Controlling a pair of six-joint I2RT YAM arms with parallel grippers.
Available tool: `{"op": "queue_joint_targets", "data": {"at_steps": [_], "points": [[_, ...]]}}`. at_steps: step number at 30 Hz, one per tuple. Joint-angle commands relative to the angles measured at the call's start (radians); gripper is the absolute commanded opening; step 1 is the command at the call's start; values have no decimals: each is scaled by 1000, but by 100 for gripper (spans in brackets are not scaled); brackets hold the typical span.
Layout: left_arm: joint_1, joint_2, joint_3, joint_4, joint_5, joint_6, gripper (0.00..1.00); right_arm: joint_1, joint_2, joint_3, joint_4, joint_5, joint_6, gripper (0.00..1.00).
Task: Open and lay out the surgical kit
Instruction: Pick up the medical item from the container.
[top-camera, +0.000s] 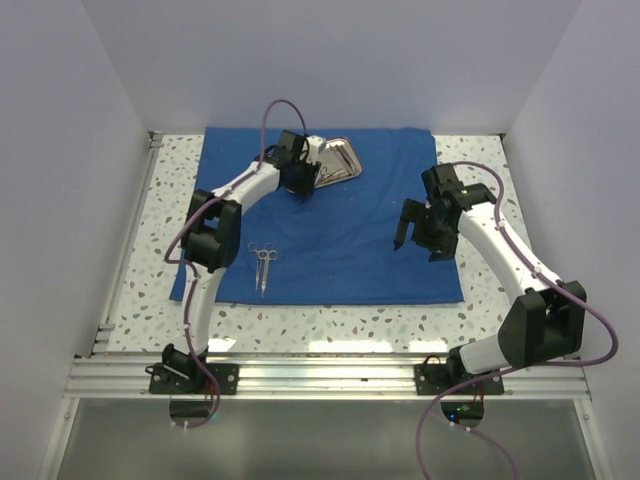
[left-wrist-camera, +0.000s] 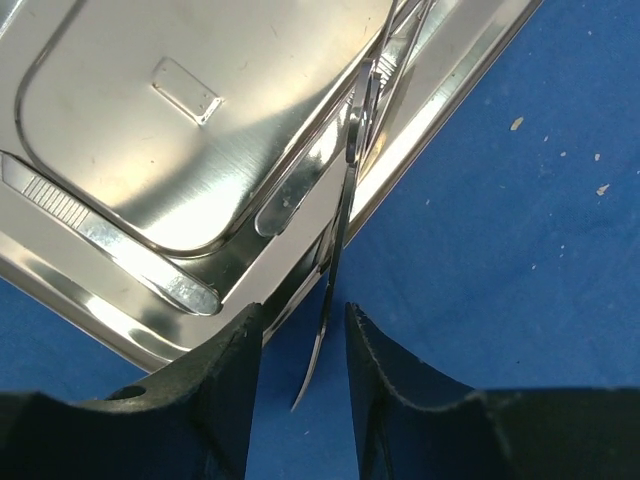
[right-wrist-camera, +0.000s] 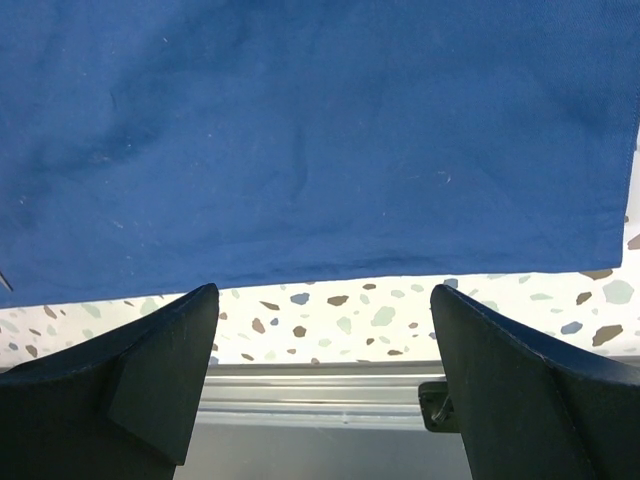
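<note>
The cloth (top-camera: 350, 240) lies spread flat on the table (top-camera: 330, 320), and one forceps (top-camera: 264, 262) is laid out near left. More steel sits in the far tray (top-camera: 342, 160). There the left tool (left-wrist-camera: 305, 350), narrowly apart, straddles an instrument (left-wrist-camera: 335, 250) without clamping it. The right tool (right-wrist-camera: 322, 295) hangs wide apart, empty.

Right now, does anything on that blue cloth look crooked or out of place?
The steel tray sits askew near the far edge of the cloth, and one thin curved tool pokes out over its rim, tip inside the left gripper.

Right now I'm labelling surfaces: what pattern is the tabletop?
Tabletop: white, multicoloured speckles; right wrist view shows it best.
</note>
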Motion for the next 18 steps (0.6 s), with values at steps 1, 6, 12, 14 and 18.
{"op": "queue_joint_targets", "data": {"at_steps": [1,6,12,14,18], "points": [[3,9,23,45,25,15,42,-4,7,45,-3,9,-17,91],[3,24,48,45,41,15,30,-4,16,42,-3,15,-22,91],[3,38,52,44,64,14,11,-9,21,34,3,14,-25,91],[3,41,52,42,71,14,4,-10,22,34,3,14,-28,91],[3,47,52,50,84,14,0,-12,24,31,6,14,-29,91]]}}
